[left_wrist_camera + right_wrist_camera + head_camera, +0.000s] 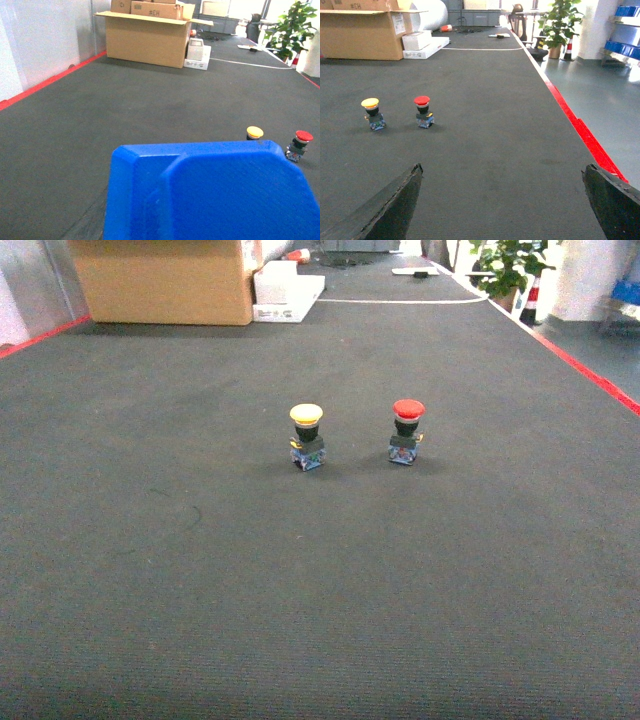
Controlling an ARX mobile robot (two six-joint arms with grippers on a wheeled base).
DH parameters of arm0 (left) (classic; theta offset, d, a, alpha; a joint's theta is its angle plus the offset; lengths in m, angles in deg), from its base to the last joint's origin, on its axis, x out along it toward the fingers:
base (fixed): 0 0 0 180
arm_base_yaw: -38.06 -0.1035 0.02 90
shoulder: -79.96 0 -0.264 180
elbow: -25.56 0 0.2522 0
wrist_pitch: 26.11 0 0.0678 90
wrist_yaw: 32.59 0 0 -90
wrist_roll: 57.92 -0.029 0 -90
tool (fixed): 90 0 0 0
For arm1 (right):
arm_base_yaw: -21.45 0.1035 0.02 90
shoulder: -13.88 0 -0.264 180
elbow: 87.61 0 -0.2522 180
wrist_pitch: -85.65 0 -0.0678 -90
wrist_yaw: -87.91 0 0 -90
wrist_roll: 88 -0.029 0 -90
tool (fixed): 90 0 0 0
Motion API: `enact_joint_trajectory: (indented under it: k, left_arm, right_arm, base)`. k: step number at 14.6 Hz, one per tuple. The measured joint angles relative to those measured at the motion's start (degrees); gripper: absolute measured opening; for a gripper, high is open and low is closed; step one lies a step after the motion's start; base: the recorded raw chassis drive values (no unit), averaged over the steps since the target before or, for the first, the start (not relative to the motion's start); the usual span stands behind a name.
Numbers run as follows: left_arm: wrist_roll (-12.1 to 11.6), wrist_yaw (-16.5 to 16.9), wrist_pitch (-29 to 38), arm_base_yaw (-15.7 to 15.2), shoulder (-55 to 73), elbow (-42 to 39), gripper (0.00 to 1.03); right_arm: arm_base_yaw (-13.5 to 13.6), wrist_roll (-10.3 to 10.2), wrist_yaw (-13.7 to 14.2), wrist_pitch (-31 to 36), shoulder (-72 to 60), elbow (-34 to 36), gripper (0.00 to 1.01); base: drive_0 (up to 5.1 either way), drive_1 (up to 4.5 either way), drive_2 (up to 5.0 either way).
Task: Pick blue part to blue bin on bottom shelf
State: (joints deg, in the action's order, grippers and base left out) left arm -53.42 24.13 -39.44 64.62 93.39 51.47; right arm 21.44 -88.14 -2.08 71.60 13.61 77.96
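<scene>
Standing on grey carpet (200, 570): yellow-capped button (307, 436), red-capped button (406, 430) at its 3 o'clock | blue part (210, 195) fills bottom of left wrist view, held in left grip | right gripper (502, 200) wide open, empty | cardboard box (165, 280) at 11 o'clock

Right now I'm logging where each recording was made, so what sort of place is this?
Probably a warehouse or workshop floor: dark carpet-like mat edged with red tape, a big cardboard box, and blue bins on a rack at the side.
</scene>
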Motion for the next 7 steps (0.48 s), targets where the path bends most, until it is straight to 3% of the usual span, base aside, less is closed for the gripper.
enact_joint_trajectory:
  k: [4, 7]
  left_arm:
    - [0.02, 0.0, 0.0, 0.0, 0.0, 0.0, 0.44]
    - [0.02, 0.0, 0.04, 0.0, 0.07, 0.0, 0.44]
  right_arm:
    - [0.0, 0.0, 0.0, 0.0, 0.0, 0.0, 0.98]
    - [0.0, 0.0, 0.0, 0.09, 0.0, 0.0, 0.98]
  base:
    - [0.0, 0.0, 0.0]
    - [0.0, -4.18, 4.2]
